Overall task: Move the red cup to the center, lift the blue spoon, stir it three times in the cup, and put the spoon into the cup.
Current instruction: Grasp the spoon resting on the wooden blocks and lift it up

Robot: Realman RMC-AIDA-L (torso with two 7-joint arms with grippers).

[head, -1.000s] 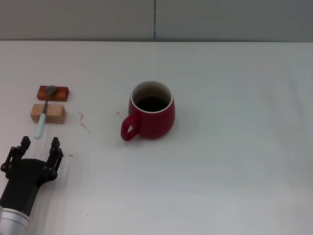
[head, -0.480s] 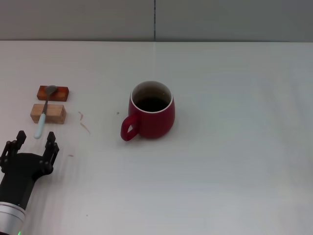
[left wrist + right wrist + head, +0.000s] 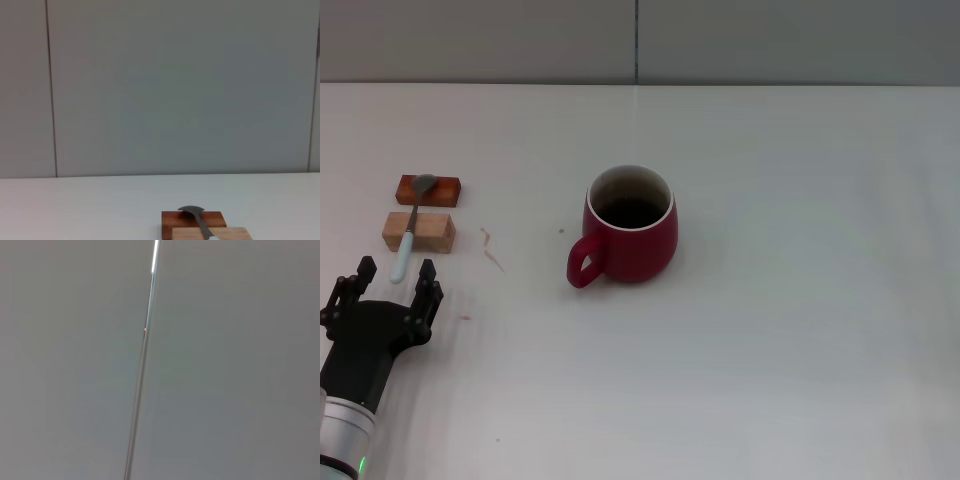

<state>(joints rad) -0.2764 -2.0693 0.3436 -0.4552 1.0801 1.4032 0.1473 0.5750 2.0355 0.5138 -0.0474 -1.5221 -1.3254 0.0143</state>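
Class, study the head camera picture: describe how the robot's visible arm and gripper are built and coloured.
Only the left gripper shows. It is matte black with two dark, knobbly fingers on a blocky black body, which joins a silver-grey cylindrical wrist segment bearing a small green light. The right arm is out of view.

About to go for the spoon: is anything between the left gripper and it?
Nothing visible. The left gripper, fingers open, sits just short of the blue spoon's handle end, with only bare table between. The spoon lies across two wooden blocks.
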